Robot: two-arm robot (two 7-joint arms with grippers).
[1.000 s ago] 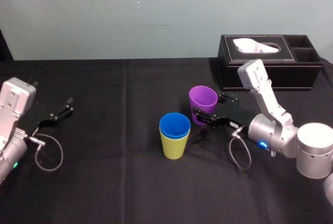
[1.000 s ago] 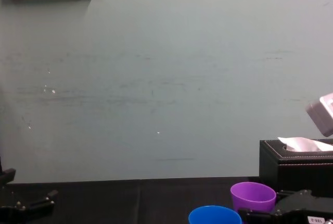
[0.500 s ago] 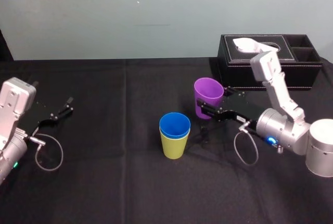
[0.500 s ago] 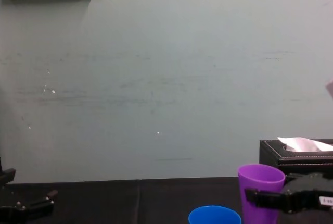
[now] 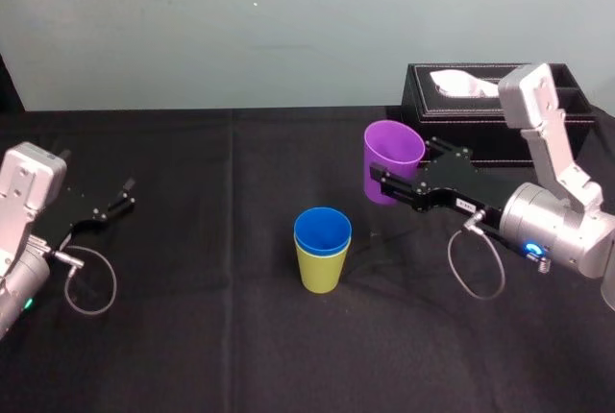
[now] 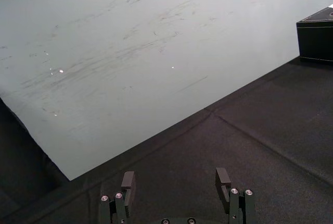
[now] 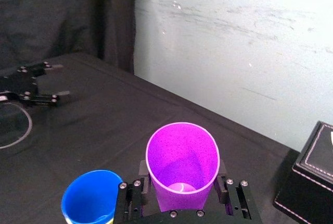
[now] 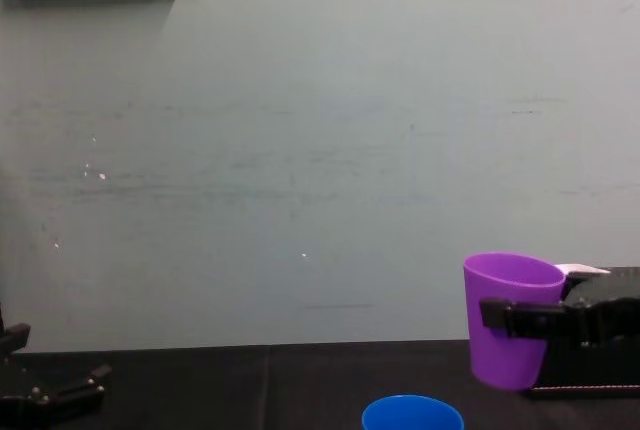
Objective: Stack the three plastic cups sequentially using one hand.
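Black tablecloth (image 5: 211,336): right gripper (image 5: 394,182) clamps purple tapered plastic cup (image 5: 392,154) upright, aloft. Blue plastic cup (image 5: 322,232), nested in yellow-green plastic cup (image 5: 320,271), sits lower, leftward. Left gripper (image 6: 177,182) parked, fingers spread.

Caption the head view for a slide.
Right end effector holds a purple plastic tumbler aloft beside a blue tumbler nested in a yellow-green tumbler.

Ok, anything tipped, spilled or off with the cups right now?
Nothing stands out. The purple cup is upright in the shut right gripper, to the right of the stack. The blue cup sits nested straight in the yellow-green cup. The left gripper is parked open at the table's left side.
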